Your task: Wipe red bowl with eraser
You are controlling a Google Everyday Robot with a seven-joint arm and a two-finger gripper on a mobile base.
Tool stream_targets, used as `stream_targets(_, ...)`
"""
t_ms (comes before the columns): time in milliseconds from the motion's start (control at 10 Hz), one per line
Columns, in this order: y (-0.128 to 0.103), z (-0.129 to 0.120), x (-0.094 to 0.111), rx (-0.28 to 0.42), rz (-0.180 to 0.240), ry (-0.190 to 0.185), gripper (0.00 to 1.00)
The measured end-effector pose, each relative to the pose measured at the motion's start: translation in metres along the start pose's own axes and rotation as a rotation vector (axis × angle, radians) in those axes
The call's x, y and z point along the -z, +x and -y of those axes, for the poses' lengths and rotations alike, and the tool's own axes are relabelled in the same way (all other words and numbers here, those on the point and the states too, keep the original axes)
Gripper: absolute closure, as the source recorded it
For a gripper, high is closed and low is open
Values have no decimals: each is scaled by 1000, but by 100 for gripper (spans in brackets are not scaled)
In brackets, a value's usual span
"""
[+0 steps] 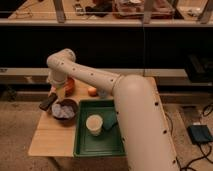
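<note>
The red bowl [70, 84] sits at the back left of the small wooden table [52, 137], partly hidden behind my gripper. The eraser [47, 101], a dark flat block, lies at the table's left edge, just left of the maroon bowl. My gripper [61, 91] hangs down from the bent wrist, right in front of the red bowl's left side and a little above and to the right of the eraser.
A larger maroon bowl [65, 111] with pale crumpled stuff in it stands in front of the red bowl. A green tray [85, 145] holds a cream cup [94, 124] and a dark green pad [111, 122]. An orange ball [92, 91] lies behind the tray.
</note>
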Motion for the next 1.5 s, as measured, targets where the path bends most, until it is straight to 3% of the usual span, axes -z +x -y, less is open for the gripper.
stream_targets(200,-2,1,-1,-159,13,13,20)
stream_targets(400,0,0,2,-384,24,5,20)
stream_targets(700,3,-5,13,-630,-22,-8,20)
stream_targets(900,6,-6,14,-662,-31,-7,20)
stream_targets(1000,2,-7,13,-667,-16,-5,20)
stream_targets(1200,1,-10,8,-743,23,-33,20)
stream_targets(1500,-2,-16,2,-1055,39,-139,20)
